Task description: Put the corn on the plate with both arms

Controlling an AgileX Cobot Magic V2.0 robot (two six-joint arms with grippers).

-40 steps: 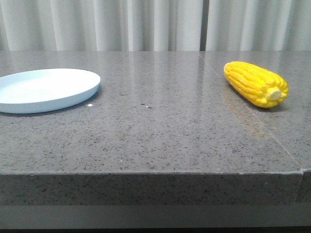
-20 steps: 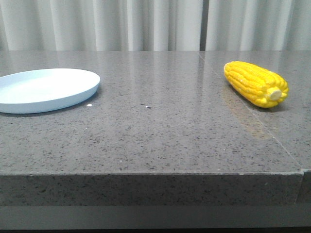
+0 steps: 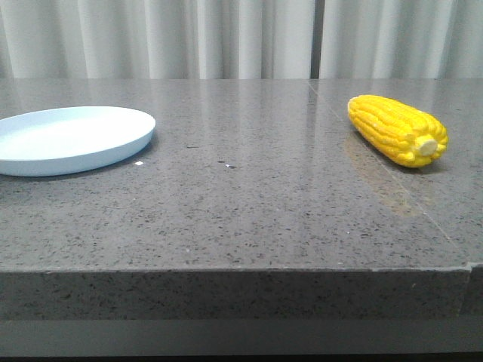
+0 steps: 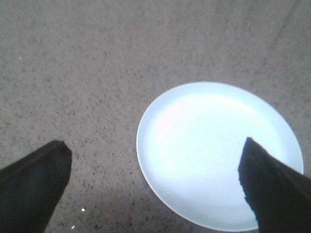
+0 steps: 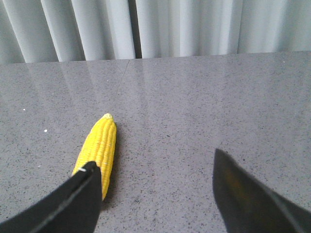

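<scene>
The yellow corn (image 3: 396,130) lies on the grey stone table at the right, pale stub end toward the camera. The pale blue plate (image 3: 72,138) sits at the left, with nothing on it. No gripper shows in the front view. In the left wrist view my left gripper (image 4: 156,158) is open and holds nothing above the table, with the plate (image 4: 209,145) partly between its fingers. In the right wrist view my right gripper (image 5: 155,170) is open and holds nothing; the corn (image 5: 99,145) lies beside and partly behind one finger (image 5: 73,204), outside the gap.
The grey speckled table (image 3: 249,204) has its front edge near the camera and a seam (image 3: 377,166) running past the corn. Pale curtains (image 3: 241,38) hang behind the table. Small white specks (image 3: 139,163) lie beside the plate.
</scene>
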